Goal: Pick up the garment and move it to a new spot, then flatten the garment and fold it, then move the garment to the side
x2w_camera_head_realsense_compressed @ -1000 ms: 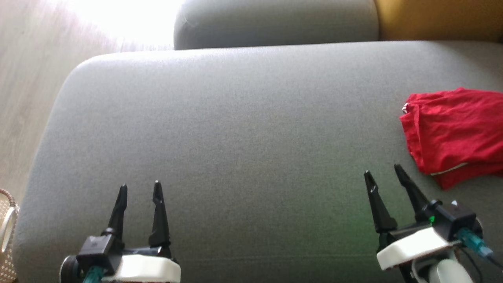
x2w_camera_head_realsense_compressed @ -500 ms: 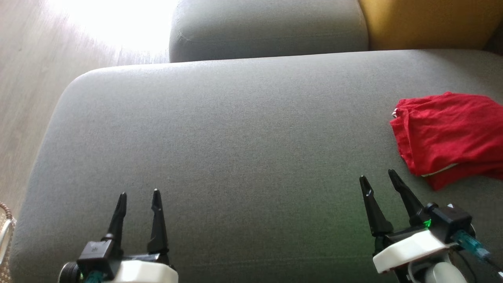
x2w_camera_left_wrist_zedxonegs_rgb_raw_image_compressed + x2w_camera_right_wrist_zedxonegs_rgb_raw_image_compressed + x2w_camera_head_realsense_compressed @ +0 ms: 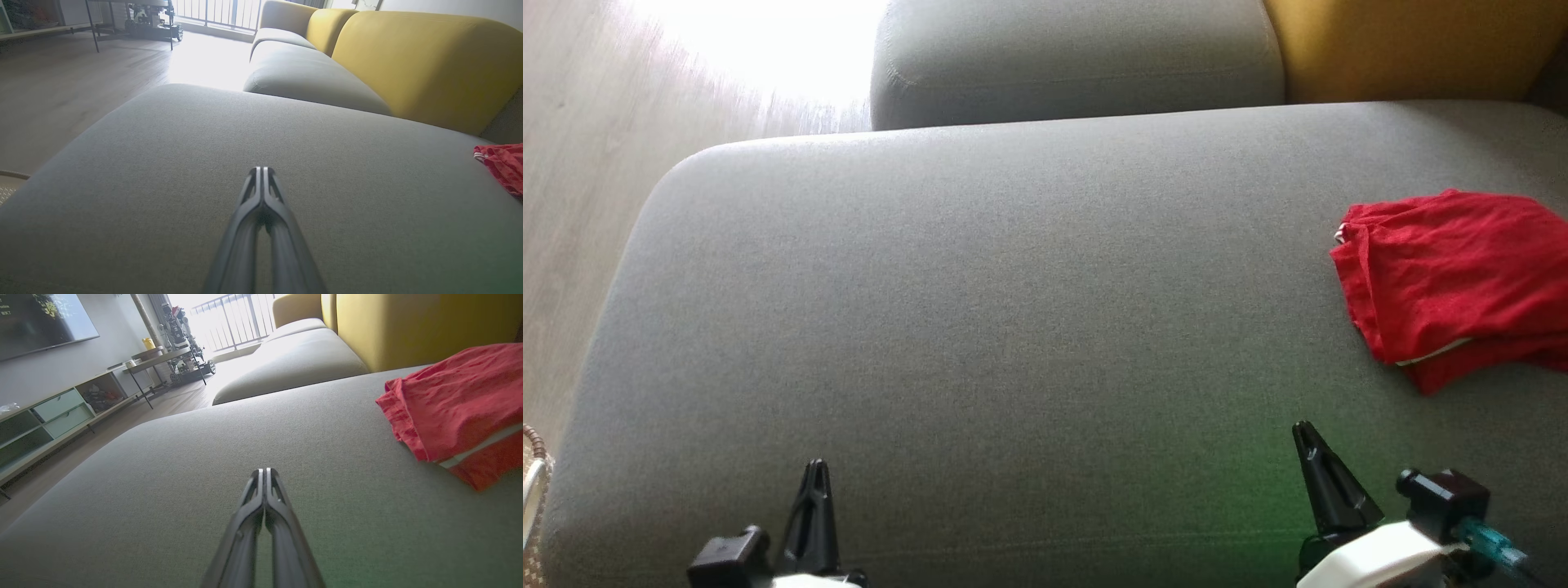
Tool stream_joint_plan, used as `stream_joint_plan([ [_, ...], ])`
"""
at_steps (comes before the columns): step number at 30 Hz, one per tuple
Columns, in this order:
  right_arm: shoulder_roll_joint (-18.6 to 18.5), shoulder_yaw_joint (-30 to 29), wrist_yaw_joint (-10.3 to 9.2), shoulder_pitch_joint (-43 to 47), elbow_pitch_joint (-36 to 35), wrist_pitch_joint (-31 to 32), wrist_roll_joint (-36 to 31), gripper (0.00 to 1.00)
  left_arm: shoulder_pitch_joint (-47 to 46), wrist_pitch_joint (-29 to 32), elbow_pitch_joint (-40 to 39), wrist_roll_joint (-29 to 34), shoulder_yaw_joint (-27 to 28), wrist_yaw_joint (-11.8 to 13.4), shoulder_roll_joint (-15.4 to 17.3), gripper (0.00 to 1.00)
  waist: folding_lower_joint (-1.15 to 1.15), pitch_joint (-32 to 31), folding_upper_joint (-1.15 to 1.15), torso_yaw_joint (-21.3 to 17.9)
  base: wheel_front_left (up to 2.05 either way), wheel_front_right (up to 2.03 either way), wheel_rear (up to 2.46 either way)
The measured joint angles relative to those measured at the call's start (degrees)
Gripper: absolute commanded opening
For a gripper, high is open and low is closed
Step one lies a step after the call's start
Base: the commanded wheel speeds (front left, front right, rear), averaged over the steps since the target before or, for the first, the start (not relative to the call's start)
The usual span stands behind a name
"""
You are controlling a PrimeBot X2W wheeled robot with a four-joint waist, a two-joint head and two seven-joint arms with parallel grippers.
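head view, looking down on a wide grey sofa seat [image 3: 1013, 310]. a red garment [image 3: 1454, 282] lies crumpled and partly folded over on the seat's right side, near the right edge of the view, with a thin pale stripe along its lower hem. it rests on the cushion, apart from both grippers. the left gripper [image 3: 815, 469] pokes up from the bottom edge at lower left, its two dark fingers pressed together into a single point, holding nothing. the right gripper [image 3: 1307, 431] pokes up at lower right, also pinched closed and empty, nearer the garment but not touching it. a green glow tints the cushion beside it. beyond the seat sits a second grey cushion [image 3: 1078, 57], with a mustard yellow backrest [image 3: 1405, 45] at top right. pale wooden floor [image 3: 572, 204] runs down the left, washed out by bright light at the top.

left wrist view: the fingers meet at their tips over the grey seat, with the garment's red edge at far right.

right wrist view: the closed fingers point across the seat, and the garment lies to their upper right, its pale-striped hem facing the camera. a low media cabinet [image 3: 53, 412] with pale green drawers and a dark screen [image 3: 41, 318] stand along the wall at left.
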Motion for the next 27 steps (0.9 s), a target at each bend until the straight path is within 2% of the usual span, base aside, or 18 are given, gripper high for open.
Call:
stream_joint_plan([
  [27, -0.08, -1.20, -0.01, -1.39, 0.03, 3.64, 18.11, 0.00, -2.75, 3.63, 3.10, -18.83, 1.91, -3.15, 0.30, 0.00, 0.00, 0.60, 0.00, -0.21, 0.00, 0.00, 0.00],
])
